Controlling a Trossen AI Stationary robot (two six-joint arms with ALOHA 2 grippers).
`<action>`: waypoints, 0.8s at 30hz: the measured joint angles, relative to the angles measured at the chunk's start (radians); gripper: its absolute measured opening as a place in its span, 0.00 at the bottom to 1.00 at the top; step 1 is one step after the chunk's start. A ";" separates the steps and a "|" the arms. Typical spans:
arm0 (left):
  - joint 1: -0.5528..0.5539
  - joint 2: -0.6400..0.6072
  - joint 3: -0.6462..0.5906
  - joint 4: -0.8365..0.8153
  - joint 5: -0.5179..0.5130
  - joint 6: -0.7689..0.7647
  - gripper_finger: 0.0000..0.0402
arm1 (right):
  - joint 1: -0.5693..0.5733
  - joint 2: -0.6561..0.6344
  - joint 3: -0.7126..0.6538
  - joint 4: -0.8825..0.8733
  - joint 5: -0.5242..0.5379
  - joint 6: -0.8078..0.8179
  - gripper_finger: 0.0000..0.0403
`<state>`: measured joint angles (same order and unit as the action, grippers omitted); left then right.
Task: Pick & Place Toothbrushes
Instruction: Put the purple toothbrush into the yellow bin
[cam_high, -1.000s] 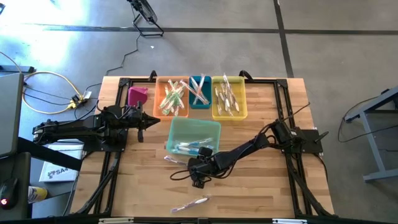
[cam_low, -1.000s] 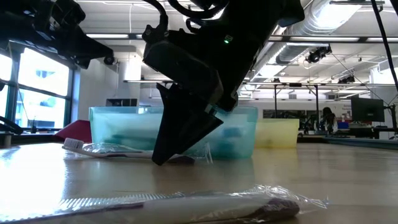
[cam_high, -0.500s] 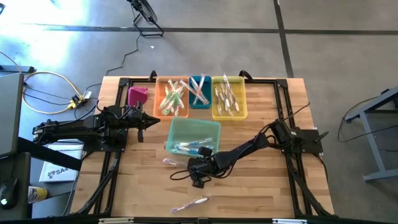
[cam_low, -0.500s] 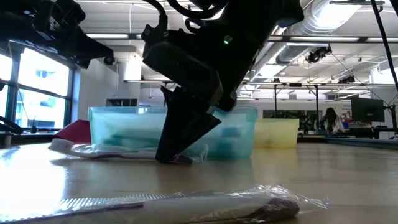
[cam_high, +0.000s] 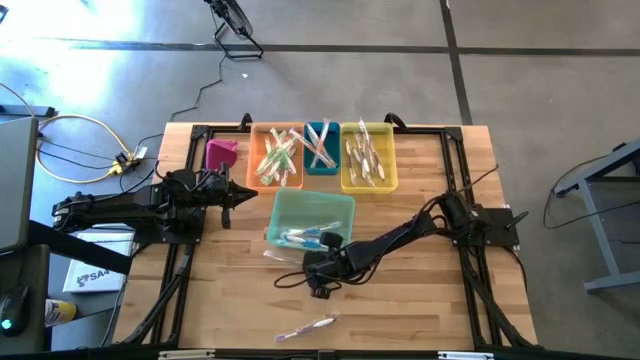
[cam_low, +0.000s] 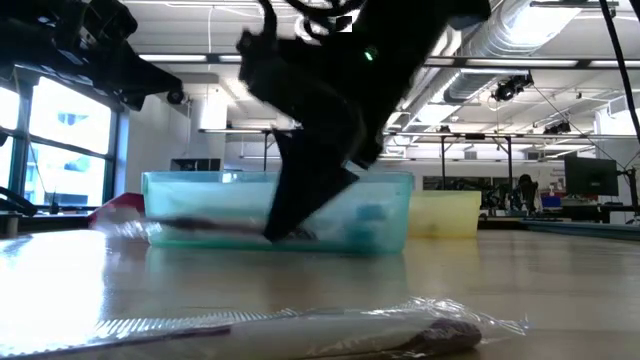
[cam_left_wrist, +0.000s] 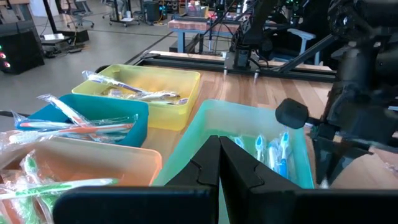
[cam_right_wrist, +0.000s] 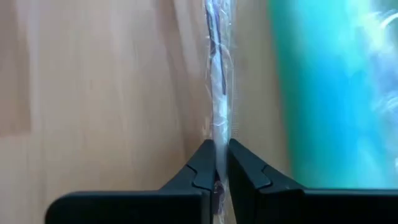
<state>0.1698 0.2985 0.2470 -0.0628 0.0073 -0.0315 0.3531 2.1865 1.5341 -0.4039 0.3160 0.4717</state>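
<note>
High view: right tool (cam_high: 308, 262) low on bench (cam_high: 420, 310), just beside teal bin (cam_high: 310, 206); stray toothbrush (cam_high: 306, 327) near front edge.
Low view: wrapped toothbrush (cam_low: 190, 225) lifted, beside bin.
Right wrist view: fingers (cam_right_wrist: 202, 167) clamp it.
Left wrist view: left tool (cam_left_wrist: 219, 163) closed, empty, facing bins.

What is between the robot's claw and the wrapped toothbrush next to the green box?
Nothing visible. The right gripper is already shut on the wrapped toothbrush just off the table, beside the teal bin. The left gripper waits, shut, nearby.
</note>
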 joint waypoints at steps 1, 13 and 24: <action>0.000 0.000 0.000 0.000 0.000 0.000 0.00 | 0.000 -0.012 0.000 0.008 0.008 -0.002 0.04; 0.000 0.000 -0.001 -0.008 0.000 0.000 0.00 | 0.000 -0.197 0.002 -0.065 0.090 -0.031 0.03; 0.000 0.000 -0.001 -0.008 0.000 0.000 0.00 | -0.019 -0.406 0.003 -0.269 0.255 -0.023 0.03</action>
<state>0.1696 0.2985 0.2462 -0.0712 0.0074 -0.0315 0.3341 1.7803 1.5368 -0.6725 0.5713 0.4483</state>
